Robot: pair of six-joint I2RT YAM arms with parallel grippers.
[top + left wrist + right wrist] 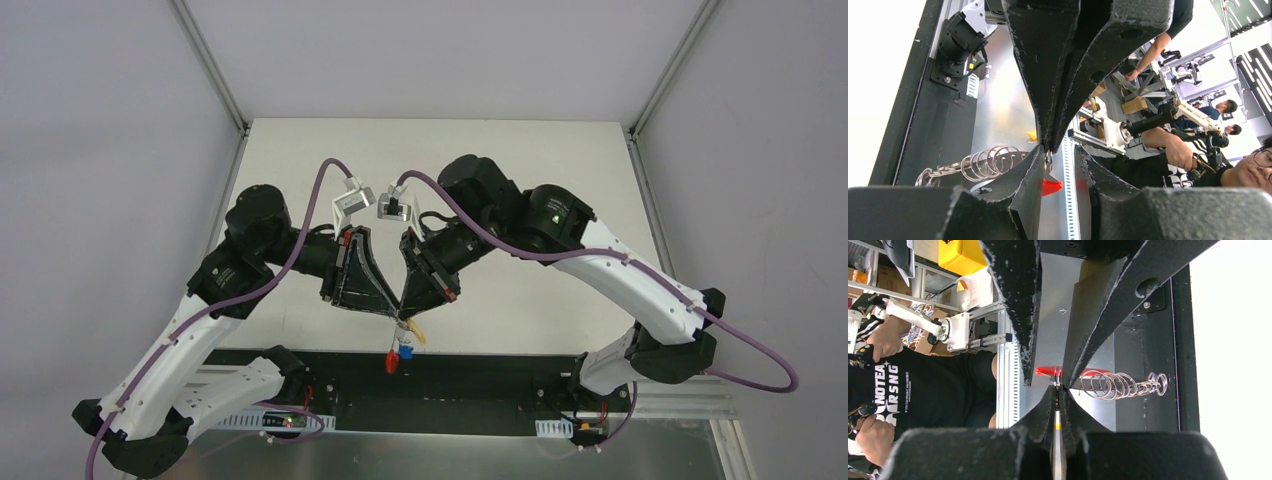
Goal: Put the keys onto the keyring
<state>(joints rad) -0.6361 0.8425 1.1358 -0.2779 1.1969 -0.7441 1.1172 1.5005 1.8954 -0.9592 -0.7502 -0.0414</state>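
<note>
Both grippers meet tip to tip above the table's near edge. My right gripper (pixel 410 315) is shut on the key; in the right wrist view (pixel 1057 390) a silver strip with a yellow mark (pixel 1057 426) sits between its jaws. The key's yellow head (pixel 417 336) sticks out below. The keyring's silver ring (pixel 1057 377) pokes out at the right fingertips, with the red-headed (pixel 391 363) and blue-headed keys (pixel 405 351) hanging under it. My left gripper (pixel 397 311) is open around the ring (pixel 1048 162), which lies close to its left finger (pixel 1023 185). The red-headed key shows between its jaws.
A chain of several silver rings (pixel 980 166) hangs in the air below the grippers and also shows in the right wrist view (pixel 1120 384). The white table (pixel 500 160) lies beyond. People and benches fill the background.
</note>
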